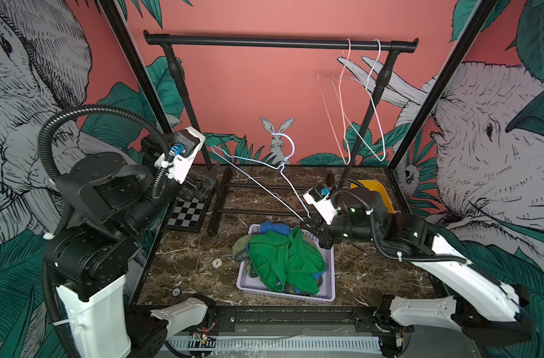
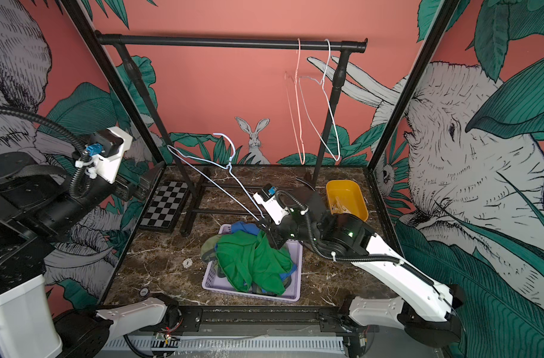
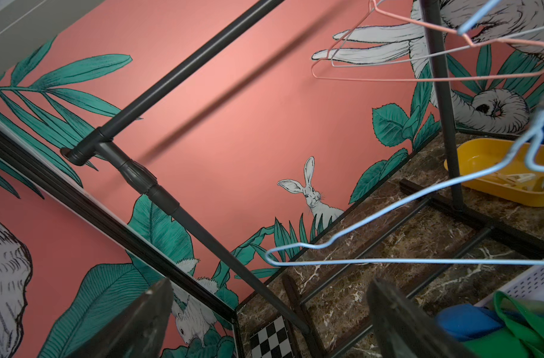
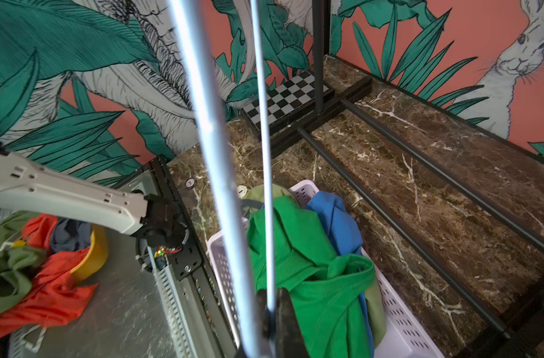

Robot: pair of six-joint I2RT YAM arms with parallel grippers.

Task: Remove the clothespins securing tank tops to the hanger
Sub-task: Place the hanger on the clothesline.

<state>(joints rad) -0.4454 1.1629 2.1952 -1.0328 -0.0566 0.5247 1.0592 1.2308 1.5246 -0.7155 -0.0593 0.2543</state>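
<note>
My right gripper [image 1: 306, 223] [image 4: 272, 310] is shut on the lower wire of a light blue hanger [image 1: 284, 161] [image 3: 388, 262] [image 4: 204, 124], which tilts up and back over the table, bare. Below it, a bright green tank top [image 1: 283, 257] lies on a blue one [image 1: 275, 227] and an olive one [image 1: 239, 246] in a lavender basket [image 1: 328, 272]. Pale clothespins [image 3: 512, 179] [image 2: 338, 206] lie in a yellow tray [image 2: 354, 198] at the back right. Raised at the back left, my left gripper [image 1: 202, 186] [image 3: 272, 285] stands open and holds nothing.
A black garment rack [image 1: 280, 41] spans the back; a pink hanger [image 1: 345, 124] and a white hanger [image 1: 379, 139] hang bare near its right post. Its base bars lie on the marble table. A checkerboard [image 1: 188, 214] sits back left. Orange fabric [image 4: 53, 288] lies off the table.
</note>
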